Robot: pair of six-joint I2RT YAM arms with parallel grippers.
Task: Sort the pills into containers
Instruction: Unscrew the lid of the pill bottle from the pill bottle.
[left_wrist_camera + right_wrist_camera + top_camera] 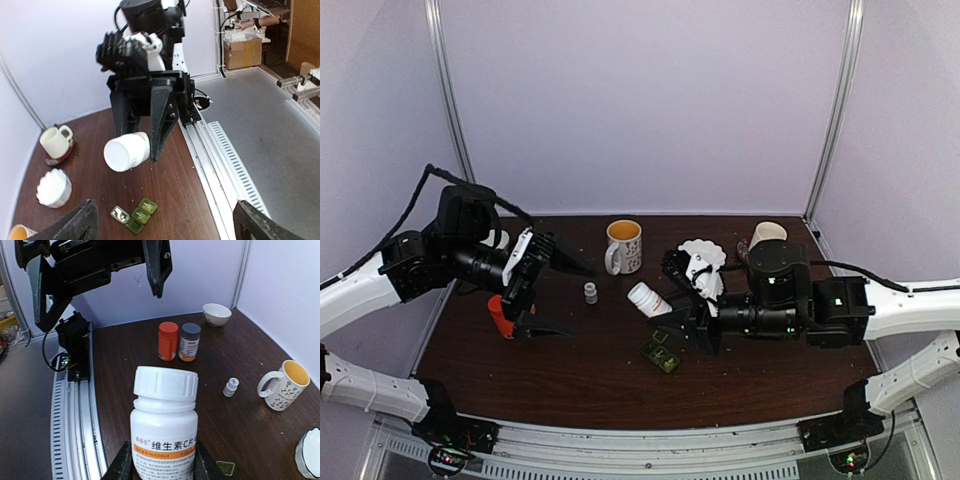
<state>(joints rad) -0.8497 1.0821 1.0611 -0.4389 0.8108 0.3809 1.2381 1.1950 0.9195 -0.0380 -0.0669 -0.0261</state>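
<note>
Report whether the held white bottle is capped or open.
Capped: its white ribbed lid sits squarely on the white bottle gripped by the right claw.

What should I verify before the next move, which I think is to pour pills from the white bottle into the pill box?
1. Grip of right gripper on white bottle: ok, its fingers clamp the body.
2. The left gripper is open and holds nothing: ok.
3. The cap is off for pouring: not ok, it is on the bottle.
4. The lids of the pill box are open: cannot tell; one end compartment looks lighter than the other two.
</note>
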